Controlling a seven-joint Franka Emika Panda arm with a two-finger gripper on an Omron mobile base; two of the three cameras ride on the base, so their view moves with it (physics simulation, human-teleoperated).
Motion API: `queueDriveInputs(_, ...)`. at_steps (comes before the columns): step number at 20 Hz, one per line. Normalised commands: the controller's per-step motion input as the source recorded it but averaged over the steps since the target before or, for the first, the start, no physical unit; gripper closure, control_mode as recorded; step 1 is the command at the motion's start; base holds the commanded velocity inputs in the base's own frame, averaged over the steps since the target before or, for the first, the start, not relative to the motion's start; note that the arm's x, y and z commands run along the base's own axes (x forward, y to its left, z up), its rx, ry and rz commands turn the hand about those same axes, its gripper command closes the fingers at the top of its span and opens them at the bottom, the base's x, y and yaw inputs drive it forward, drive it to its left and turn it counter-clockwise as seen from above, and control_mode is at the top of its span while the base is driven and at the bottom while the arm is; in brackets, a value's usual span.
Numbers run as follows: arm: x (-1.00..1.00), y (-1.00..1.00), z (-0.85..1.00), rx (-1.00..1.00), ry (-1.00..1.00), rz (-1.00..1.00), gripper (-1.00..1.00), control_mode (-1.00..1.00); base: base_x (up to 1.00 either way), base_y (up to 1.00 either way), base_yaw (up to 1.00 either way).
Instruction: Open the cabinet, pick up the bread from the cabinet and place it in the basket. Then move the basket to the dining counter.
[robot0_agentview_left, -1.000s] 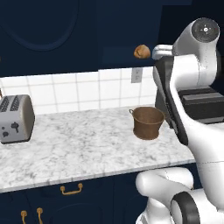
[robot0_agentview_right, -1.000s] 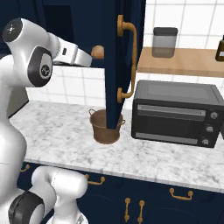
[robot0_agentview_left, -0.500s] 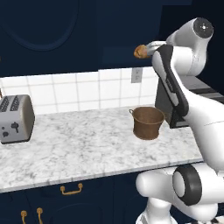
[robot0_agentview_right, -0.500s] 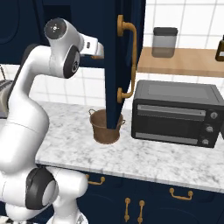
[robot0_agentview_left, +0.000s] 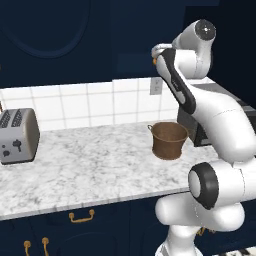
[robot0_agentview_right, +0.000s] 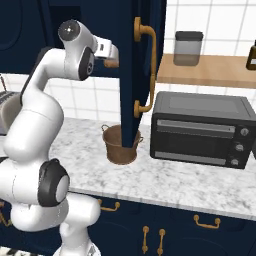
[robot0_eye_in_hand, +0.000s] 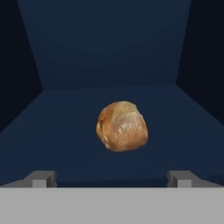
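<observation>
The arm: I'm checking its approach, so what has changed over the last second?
The arm swung up and reached toward the open cabinet; the open gripper now faces the bread on the shelf, not yet gripping. The basket, toaster and oven stayed put.

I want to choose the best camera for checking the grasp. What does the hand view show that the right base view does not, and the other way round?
Hand view alone: the whole bread lying on the dark cabinet floor, apart from the walls, centred ahead of the open gripper, untouched.

Right base view alone: the open cabinet door with its brass handle, the basket on the worktop below it, the black toaster oven, and a jar on the wooden shelf.

Both share the navy cabinet and the bread, which in the right base view is merely a tan bit at the hand.
</observation>
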Motion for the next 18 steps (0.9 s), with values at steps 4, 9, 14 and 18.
queueDriveInputs(4, 0.4, -0.03, -0.04, 0.0, 0.0, 0.0, -1.0, -1.0, 0.0, 0.0, 0.0)
queueDriveInputs(9, 0.36, -0.21, -0.17, 0.0, 0.0, 0.0, -1.0, -1.0, 0.0, 0.0, 0.0)
queueDriveInputs(14, 0.57, -0.05, -0.03, 0.0, 0.0, 0.0, -1.0, -1.0, 0.0, 0.0, 0.0)
queueDriveInputs(18, 0.31, 0.0, -0.06, 0.0, 0.01, 0.0, -1.0, -1.0, 0.0, 0.0, 0.0)
